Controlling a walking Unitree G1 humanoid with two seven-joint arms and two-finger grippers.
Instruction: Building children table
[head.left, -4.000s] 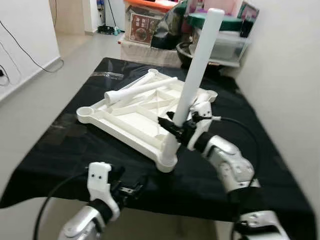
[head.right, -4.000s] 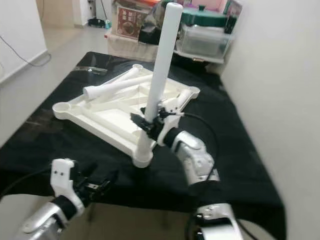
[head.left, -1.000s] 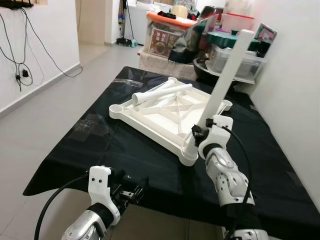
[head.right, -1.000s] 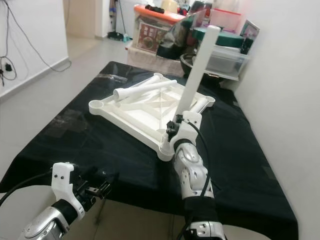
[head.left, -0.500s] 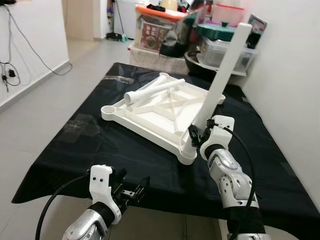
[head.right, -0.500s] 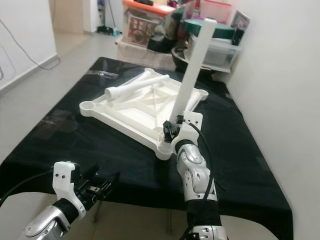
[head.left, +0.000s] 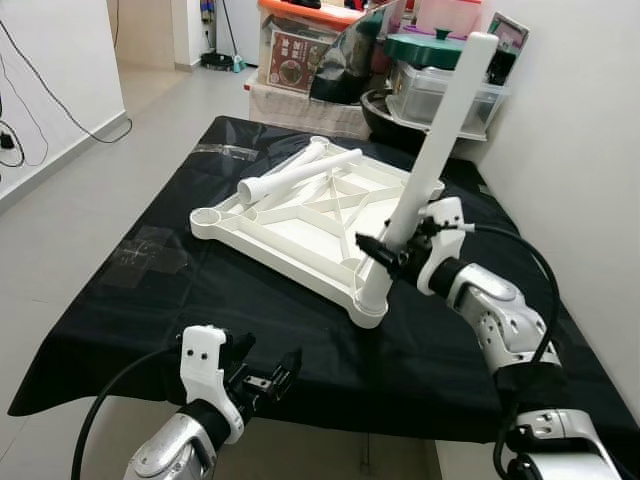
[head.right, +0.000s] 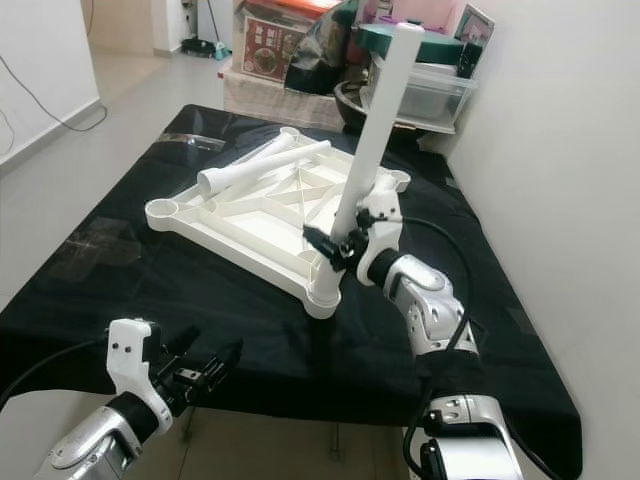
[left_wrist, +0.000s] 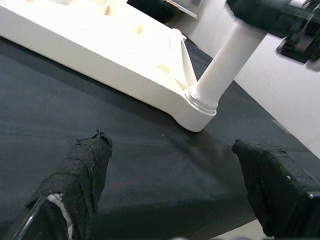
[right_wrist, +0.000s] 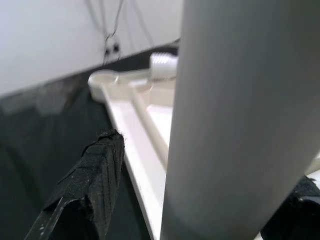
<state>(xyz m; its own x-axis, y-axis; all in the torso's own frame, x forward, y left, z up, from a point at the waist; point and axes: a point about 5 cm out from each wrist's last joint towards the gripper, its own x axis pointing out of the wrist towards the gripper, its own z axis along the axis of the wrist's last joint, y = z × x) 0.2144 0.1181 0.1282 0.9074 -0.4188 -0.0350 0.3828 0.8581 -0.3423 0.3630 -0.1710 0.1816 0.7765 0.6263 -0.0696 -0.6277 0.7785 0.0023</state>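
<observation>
Black cloth covers the bench (head.left: 150, 300) before stacked storage boxes (head.left: 440, 85). At the near corner of the upturned white tabletop (head.left: 300, 235), the right tool (head.left: 385, 255) has its open fingers around the lower part of an upright white table leg (head.left: 430, 165), forearm reaching in from the right, elbow bent. Loose legs (head.left: 300, 175) lie across the tabletop's far side. Low at the bench's near edge, the left tool (head.left: 268, 378) hovers, fingers (left_wrist: 80, 180) spread apart, holding nothing.
</observation>
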